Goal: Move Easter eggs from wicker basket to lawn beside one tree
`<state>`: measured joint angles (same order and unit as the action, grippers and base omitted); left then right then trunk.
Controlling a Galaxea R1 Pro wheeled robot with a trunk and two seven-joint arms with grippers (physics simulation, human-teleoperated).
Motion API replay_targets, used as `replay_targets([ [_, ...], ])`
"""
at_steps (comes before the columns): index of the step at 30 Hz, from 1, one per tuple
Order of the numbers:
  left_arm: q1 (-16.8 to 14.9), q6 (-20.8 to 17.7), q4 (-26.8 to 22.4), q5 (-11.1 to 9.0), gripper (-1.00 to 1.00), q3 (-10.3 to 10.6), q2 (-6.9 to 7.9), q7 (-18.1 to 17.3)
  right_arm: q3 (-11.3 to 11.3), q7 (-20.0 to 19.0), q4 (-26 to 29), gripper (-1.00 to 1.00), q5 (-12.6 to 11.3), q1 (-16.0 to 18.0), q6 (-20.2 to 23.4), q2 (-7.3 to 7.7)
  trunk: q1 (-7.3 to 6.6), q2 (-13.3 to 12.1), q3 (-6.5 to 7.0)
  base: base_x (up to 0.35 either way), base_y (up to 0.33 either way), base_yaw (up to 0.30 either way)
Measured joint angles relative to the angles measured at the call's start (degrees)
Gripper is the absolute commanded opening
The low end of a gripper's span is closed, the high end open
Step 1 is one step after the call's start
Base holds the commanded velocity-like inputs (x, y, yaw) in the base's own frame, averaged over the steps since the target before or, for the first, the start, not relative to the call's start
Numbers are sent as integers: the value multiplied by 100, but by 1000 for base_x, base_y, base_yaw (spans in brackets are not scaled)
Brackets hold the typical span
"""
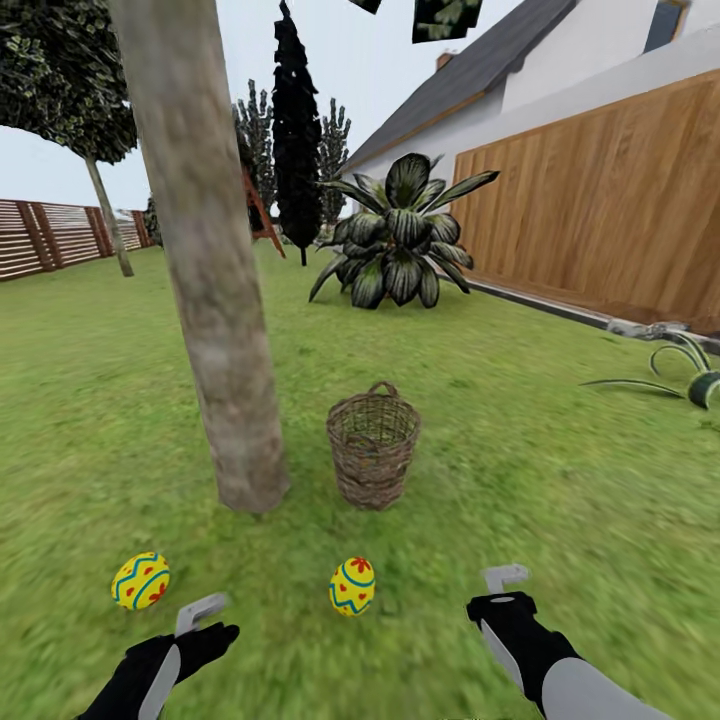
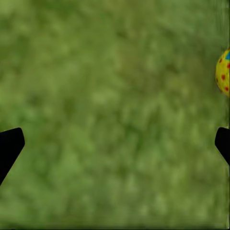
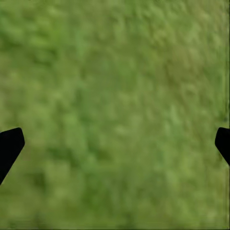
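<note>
Two eggs [image 1: 141,580] [image 1: 352,586] lie near the tree [image 1: 215,300]. Both claws [image 1: 205,612] [image 1: 505,580] are spread and empty. Next comes the basket [image 1: 373,445], probably for the last egg.

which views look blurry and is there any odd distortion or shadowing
Head view: the mottled green lawn smears near the frame edges, the pale grey-brown tree trunk leans as if bent by a wide lens, light flat. Left wrist view: grass soft, yellow dotted egg cut by the edge. Right wrist view: blurred grass.
</note>
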<state>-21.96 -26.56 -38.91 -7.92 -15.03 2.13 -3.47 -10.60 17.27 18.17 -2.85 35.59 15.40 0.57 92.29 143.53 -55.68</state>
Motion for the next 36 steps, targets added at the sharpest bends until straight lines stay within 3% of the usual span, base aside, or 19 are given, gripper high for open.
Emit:
replay_targets([
  [7,0,0,0,0,100,1,0,-1,0,2,0,100,0,0,0,1,-18,-9,176,-110,-290,-256],
  [17,1,-1,-1,10,100,3,0,0,0,5,-1,100,0,1,-1,8,-44,-23,402,-110,-290,-31],
  [23,0,0,0,19,100,3,0,-1,0,5,0,100,0,0,6,15,-59,-31,536,-110,-290,-231],
  [36,0,0,0,11,100,-4,0,-26,9,5,0,100,-24,0,1,28,-345,-551,769,-60,-290,-245],
])
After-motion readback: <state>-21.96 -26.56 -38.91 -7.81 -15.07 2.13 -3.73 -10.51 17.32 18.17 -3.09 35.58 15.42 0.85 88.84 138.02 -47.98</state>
